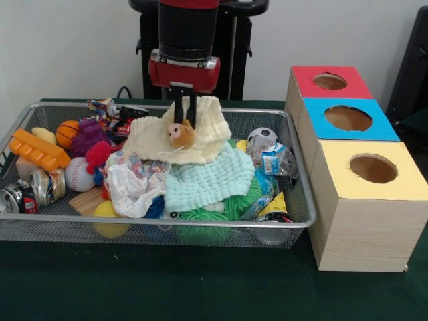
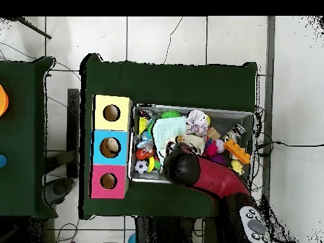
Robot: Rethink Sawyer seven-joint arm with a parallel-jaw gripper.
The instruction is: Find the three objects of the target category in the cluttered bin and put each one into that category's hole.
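Sitting along the bin's [image 1: 294, 221] near edge are a green spiky ball [image 1: 200, 231] and a yellow ball [image 1: 110, 221]; behind them, crumpled paper [image 1: 134, 184] and a mint cloth [image 1: 207, 179]. Farther back, atop a cream cloth [image 1: 204, 134] near the bin's middle, a small tan plush [image 1: 180, 136] lies directly under the gripper [image 1: 185, 120]. Fingers pressed close, apparently pinching the plush from above. Judgement: lift straight up, then carry sideways to the boxes [image 1: 361, 174] beside the bin's end; which hole is unclear.
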